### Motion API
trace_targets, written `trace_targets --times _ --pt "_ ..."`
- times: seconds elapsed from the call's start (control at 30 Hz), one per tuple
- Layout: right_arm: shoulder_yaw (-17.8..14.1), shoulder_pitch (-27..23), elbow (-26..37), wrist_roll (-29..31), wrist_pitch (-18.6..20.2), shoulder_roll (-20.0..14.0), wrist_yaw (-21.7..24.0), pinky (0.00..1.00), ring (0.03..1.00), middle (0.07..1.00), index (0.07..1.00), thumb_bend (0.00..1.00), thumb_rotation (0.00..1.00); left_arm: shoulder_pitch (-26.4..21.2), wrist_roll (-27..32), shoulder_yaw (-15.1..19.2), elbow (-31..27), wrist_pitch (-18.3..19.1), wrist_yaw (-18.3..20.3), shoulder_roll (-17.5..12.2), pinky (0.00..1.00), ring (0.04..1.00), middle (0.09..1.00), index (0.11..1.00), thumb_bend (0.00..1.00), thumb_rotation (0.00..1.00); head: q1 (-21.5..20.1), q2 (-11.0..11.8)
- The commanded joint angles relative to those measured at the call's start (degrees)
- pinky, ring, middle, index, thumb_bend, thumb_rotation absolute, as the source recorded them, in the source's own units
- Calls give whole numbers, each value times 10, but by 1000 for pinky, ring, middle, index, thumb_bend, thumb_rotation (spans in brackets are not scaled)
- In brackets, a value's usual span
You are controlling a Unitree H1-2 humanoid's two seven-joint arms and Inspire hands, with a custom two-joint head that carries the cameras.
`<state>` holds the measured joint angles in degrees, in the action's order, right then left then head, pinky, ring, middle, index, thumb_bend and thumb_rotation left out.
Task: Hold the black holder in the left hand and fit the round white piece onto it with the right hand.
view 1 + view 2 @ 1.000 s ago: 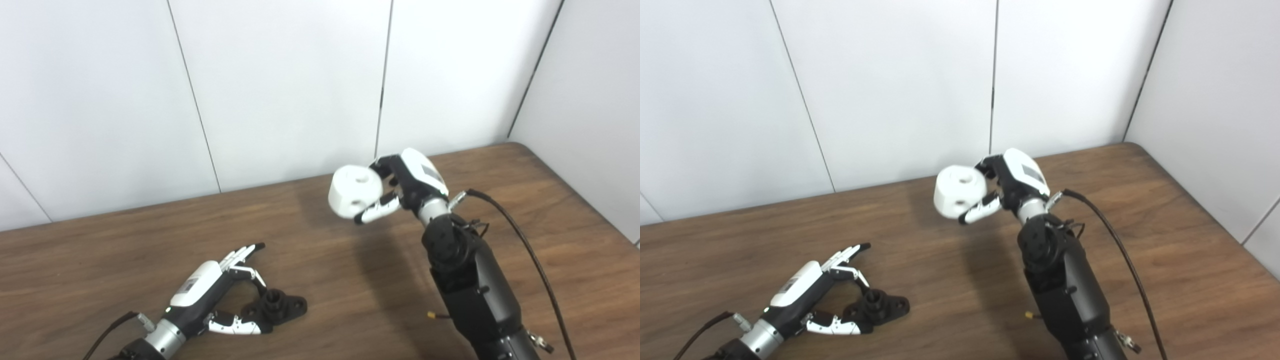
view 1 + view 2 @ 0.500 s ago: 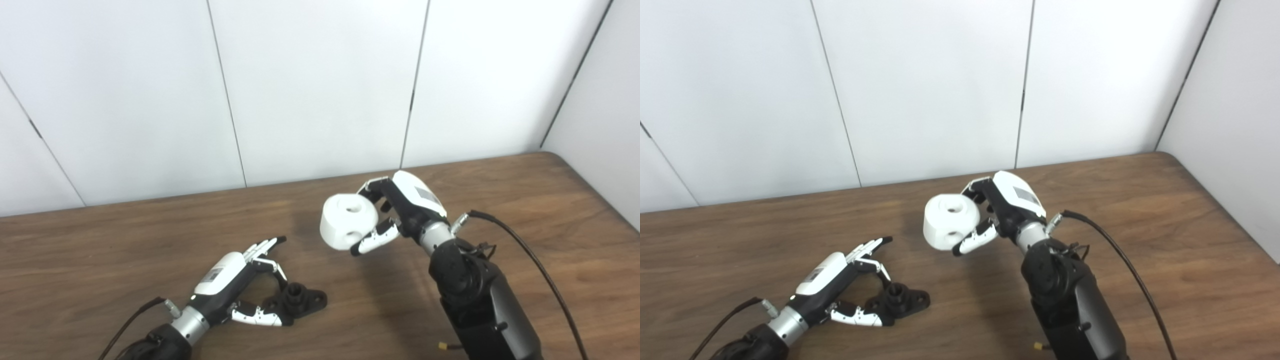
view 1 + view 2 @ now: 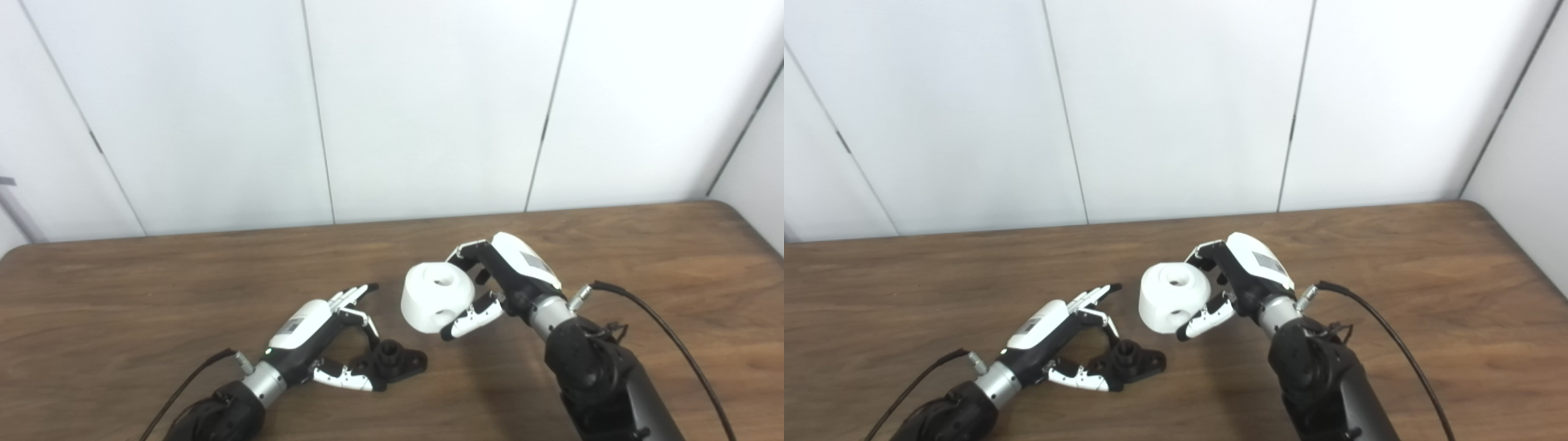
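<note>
On the tabletop (image 3: 122, 294), near its front edge and left of centre, lies the holder (image 3: 398, 361). The left hand (image 3: 318, 343) rests just left of it, its thumb and a finger touching the holder's near and far sides. To the right and a little farther back, the right hand (image 3: 490, 294) holds the round piece (image 3: 436, 297) above the tabletop, apart from the holder. A wall (image 3: 429, 104) stands behind the tabletop.

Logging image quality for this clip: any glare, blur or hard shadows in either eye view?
Left eye view: sharp, even light, soft shadow under the round white piece. Right eye view: equally sharp; black holder dark, detail hard to read; no glare on the table.
</note>
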<state>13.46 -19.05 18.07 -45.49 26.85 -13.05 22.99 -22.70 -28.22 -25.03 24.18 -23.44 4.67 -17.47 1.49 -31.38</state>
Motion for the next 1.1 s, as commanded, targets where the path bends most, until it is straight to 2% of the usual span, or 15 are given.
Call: trace_targets --times 0.0,0.73,0.83,1.07 --pt "2 -12 28 3 -16 -4 -7 605 732 710 480 522 136 25 -31 -20 43 54 27 13 1000 1000 1000 485 524 59 2 0" --pt "34 -9 66 11 -8 13 9 597 723 713 480 521 136 24 -34 -24 47 51 27 17 1000 1000 1000 485 524 60 16 -5" --pt "37 -9 64 12 -10 18 9 601 723 711 480 521 136 22 -31 -24 44 53 31 18 1000 1000 1000 485 524 60 19 -16" --pt "44 -18 51 9 -20 21 6 592 718 706 481 520 134 23 -34 -24 38 57 31 17 1000 1000 1000 485 524 60 22 -19"
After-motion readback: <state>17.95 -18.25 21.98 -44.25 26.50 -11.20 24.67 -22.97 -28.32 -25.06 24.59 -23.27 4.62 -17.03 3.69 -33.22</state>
